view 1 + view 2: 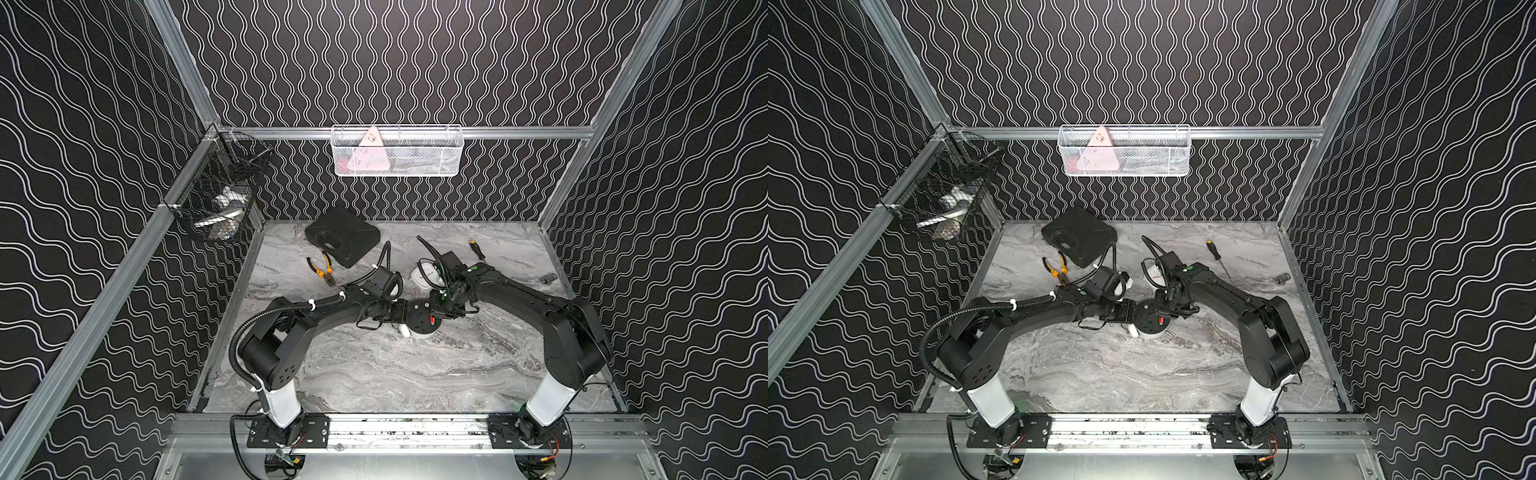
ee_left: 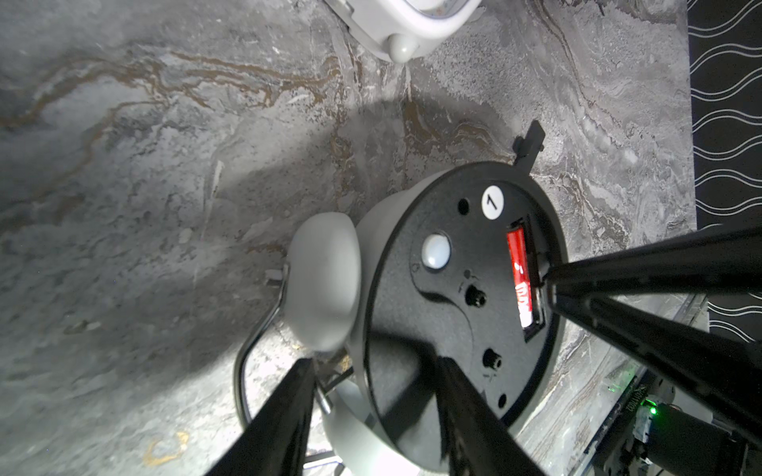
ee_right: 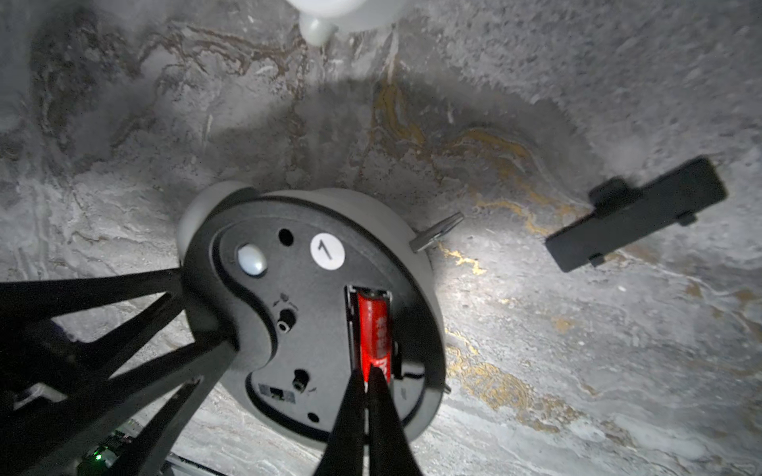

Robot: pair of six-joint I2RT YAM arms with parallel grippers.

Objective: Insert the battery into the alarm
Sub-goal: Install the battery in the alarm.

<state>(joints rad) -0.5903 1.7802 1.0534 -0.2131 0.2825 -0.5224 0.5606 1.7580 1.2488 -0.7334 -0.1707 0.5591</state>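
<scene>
1 battery [image 3: 373, 329] sits in the alarm [image 3: 313, 313], closed right gripper [image 3: 367, 373] touching it.

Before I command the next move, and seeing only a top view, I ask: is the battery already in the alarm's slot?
Observer: The right wrist view shows the red battery lying lengthwise in the slot of the alarm, the shut right hand touching one end.
Operator: And the cover?
Observer: The black cover lies flat on the table, apart from the alarm.
Operator: Is the alarm held?
Observer: Yes, the left wrist view shows the left hand clamped on its rim.
</scene>
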